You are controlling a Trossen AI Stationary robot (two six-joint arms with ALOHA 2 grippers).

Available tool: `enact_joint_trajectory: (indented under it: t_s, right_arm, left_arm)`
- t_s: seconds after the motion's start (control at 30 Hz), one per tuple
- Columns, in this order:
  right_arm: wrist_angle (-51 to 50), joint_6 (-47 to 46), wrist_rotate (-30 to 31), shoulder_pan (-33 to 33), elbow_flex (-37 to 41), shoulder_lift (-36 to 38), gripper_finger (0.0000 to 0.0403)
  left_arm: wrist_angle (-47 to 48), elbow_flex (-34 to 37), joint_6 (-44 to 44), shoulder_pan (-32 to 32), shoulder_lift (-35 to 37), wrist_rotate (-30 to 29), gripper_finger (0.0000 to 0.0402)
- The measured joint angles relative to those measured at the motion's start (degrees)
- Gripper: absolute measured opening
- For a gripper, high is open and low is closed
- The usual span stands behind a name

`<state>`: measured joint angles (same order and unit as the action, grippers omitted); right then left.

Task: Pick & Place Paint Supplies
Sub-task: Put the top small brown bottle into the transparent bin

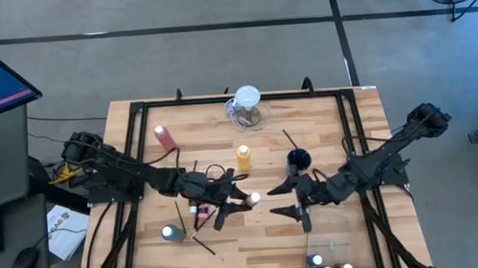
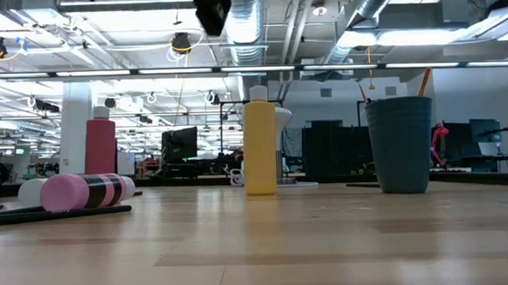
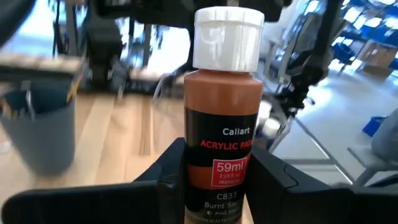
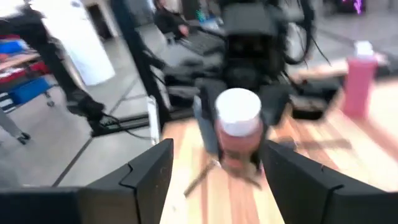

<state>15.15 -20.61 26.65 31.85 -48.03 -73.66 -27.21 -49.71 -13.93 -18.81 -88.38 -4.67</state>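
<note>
The brown acrylic paint bottle (image 3: 227, 118) with a white cap is held above the middle of the table, between the two arms. The left gripper (image 3: 221, 177) is clenched on its lower body, one finger on each side of the label, and the bottle stands upright in it. The right gripper (image 4: 214, 171) faces the same bottle from the right with its fingers spread wide. They stand apart from the bottle on both sides and touch nothing.

I think this is a handover between the arms. The risk is a bad timing: if the left fingers let go before the right ones close well on the bottle, it can fall on the table and roll. The right fingers could also push the cap and tilt the bottle.

Farther away stand the yellow squeeze bottle (image 1: 244, 157), the pink-red squeeze bottle (image 1: 166, 138) and the dark cup (image 1: 298, 158).
</note>
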Motion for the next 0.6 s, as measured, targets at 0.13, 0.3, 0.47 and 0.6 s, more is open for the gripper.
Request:
enact_joint_trajectory:
  t_s: [0.13, 0.3, 0.47, 0.6]
  right_arm:
    - [-7.9, -7.6, -1.8, -2.9, -2.0, 0.0, 0.0226]
    - [-24.8, -13.8, -6.9, -6.5, -10.6, -1.6, 0.0208]
    - [-38.2, -14.9, -10.9, -7.9, -20.6, -6.7, 0.0197]
    - [-44.4, -14.1, -15.0, -8.4, -28.3, -11.3, 0.0197]
  left_arm:
    - [4.9, 0.0, -1.9, 0.2, 0.0, 0.5, 0.0093]
    - [5.3, 0.0, -2.6, 0.5, 0.0, 2.3, 0.0093]
    - [5.4, 0.0, -2.7, 0.6, 0.0, 3.1, 0.0093]
    - [5.6, 0.0, -3.0, 0.6, -0.3, 3.4, 0.0093]
